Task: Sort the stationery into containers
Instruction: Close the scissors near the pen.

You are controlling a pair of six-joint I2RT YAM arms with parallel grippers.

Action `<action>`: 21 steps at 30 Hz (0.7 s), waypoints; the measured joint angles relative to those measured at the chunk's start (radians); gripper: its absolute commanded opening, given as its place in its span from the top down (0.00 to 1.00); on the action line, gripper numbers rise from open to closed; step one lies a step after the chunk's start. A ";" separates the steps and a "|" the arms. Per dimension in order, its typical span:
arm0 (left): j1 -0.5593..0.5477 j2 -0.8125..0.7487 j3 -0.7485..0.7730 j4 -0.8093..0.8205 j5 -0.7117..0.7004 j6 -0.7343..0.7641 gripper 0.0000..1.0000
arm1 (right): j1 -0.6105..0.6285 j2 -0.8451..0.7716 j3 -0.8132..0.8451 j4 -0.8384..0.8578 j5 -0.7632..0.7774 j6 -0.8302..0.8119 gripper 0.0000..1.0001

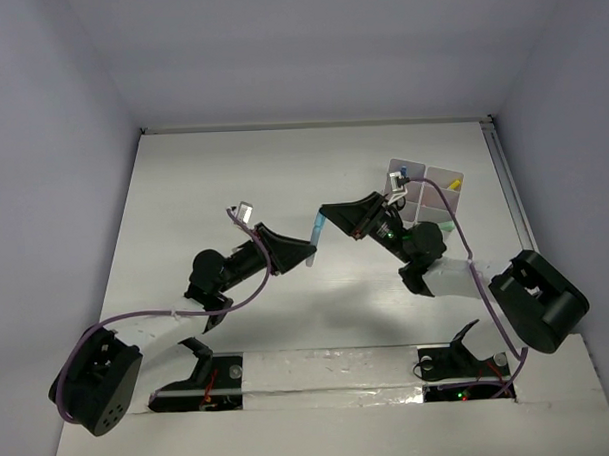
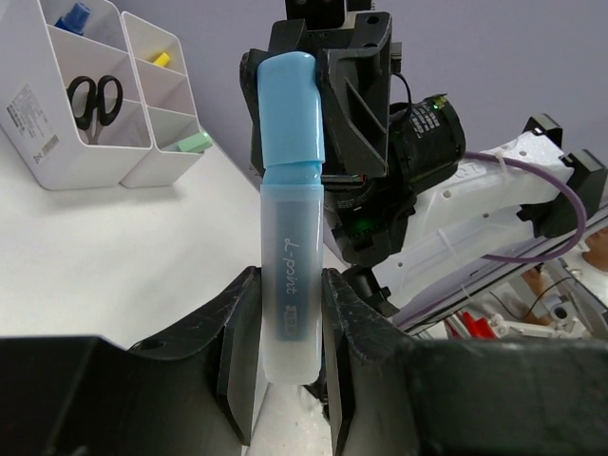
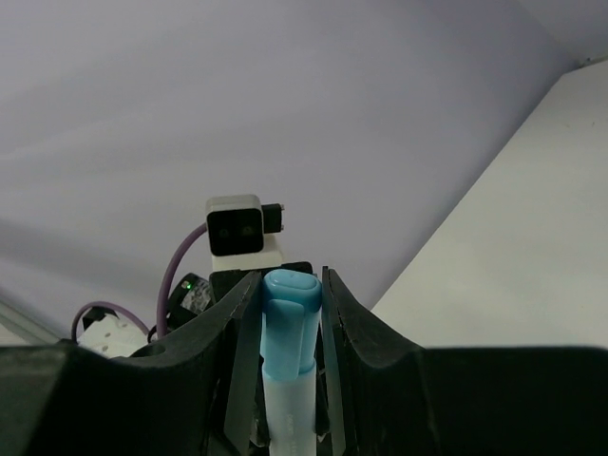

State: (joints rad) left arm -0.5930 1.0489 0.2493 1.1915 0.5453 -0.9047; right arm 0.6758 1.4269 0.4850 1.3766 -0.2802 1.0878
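White divided plastic boxes [image 2: 90,163] hold black-handled scissors [image 2: 93,100], a blue-capped bottle [image 2: 73,16] and a yellow-tipped pen [image 2: 161,59]. The left gripper [image 2: 288,290] clamps the light-blue translucent marker [image 2: 288,214] by its barrel, and the right gripper [image 3: 290,285] clamps its cap.

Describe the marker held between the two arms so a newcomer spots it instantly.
Look at the middle of the table, just left of the white containers at the far right. There the left gripper and right gripper meet, both sets of fingers closed on one marker. It has a light-blue cap and frosted barrel and, unlike the scissors stowed in a compartment, hangs between the arms.
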 measured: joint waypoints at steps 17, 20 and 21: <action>0.047 -0.025 0.004 0.053 0.116 -0.195 1.00 | 0.000 -0.045 0.029 -0.008 -0.130 -0.021 0.87; 0.052 -0.026 0.008 0.064 0.132 -0.220 1.00 | 0.000 -0.045 0.051 -0.016 -0.163 -0.018 0.87; 0.053 -0.028 0.008 0.069 0.134 -0.224 1.00 | -0.001 -0.045 0.058 -0.018 -0.171 -0.017 0.87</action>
State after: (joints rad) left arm -0.5396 1.0206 0.2573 1.2610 0.6792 -1.1286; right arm 0.6750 1.3823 0.5434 1.3582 -0.4507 1.0706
